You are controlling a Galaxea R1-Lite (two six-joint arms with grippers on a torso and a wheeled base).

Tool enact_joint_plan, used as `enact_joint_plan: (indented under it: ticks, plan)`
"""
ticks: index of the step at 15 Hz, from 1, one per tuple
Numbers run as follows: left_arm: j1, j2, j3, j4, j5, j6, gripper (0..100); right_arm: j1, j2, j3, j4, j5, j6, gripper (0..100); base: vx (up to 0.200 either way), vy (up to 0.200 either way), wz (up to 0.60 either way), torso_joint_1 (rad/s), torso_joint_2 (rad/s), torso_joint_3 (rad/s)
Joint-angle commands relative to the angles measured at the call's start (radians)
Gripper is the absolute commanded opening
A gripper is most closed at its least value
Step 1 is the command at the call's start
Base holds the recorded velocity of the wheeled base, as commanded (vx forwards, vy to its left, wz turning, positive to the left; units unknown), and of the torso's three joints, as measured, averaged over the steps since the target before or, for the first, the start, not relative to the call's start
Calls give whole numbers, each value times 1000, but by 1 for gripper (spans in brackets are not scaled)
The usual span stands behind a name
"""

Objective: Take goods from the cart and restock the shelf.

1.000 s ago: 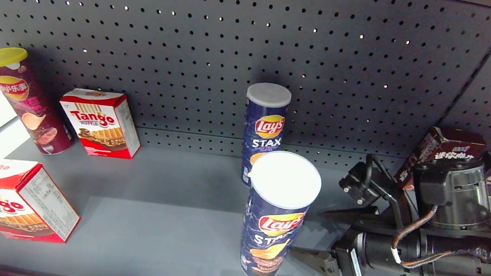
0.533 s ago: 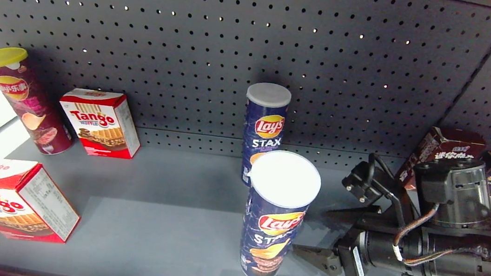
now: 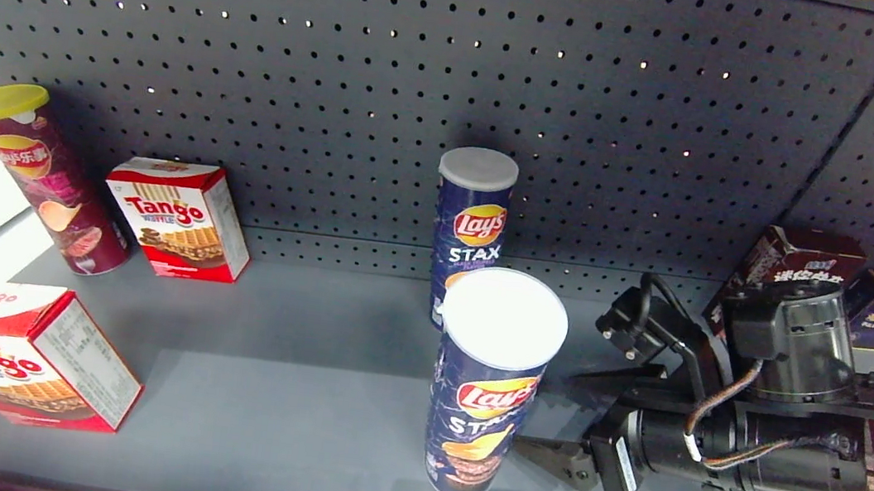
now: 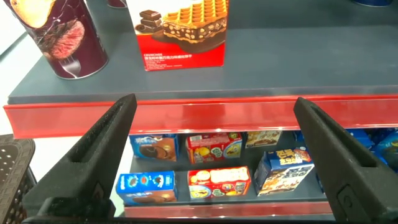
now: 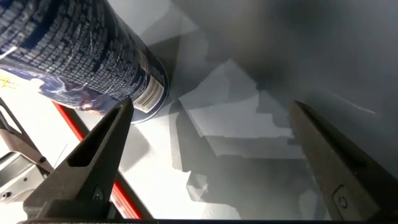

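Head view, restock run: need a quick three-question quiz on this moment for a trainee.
1. True or false: the front blue can stands upright on the shelf.
2. The right gripper has its jaws: A) shut on that can, B) open beside that can, C) shut on a red box.
3. What stands right behind the front can?
Key: 1 true; 2 B; 3 a second blue can.

This is a shop, fitted with retail shelving. A grey metal shelf (image 3: 285, 394) with a perforated back panel (image 3: 458, 73) carries packaged snacks facing outward: chip cans (image 3: 482, 418) and wafer boxes (image 3: 182, 218). A red strip (image 4: 205, 115) runs along its front edge, and below it stand rows of small snack boxes (image 4: 219, 185).
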Motion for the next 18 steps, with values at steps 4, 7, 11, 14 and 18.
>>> enact_joint_plan:
  ticks: [4,7,11,14,18]
  plan:
    - [0,1,0,0,0,0,100,13,2,-1,-2,1,0,100,0,0,0,0,0,0]
    - [0,1,0,0,0,0,100,-2,-25,15,-1,1,0,100,0,0,0,0,0,0]
    - [0,1,0,0,0,0,100,-8,-13,2,-2,1,0,100,0,0,0,0,0,0]
    - [0,1,0,0,-1,0,100,5,2,-5,-2,1,0,100,0,0,0,0,0,0]
    - [0,1,0,0,0,0,100,18,7,-5,-2,1,0,100,0,0,0,0,0,0]
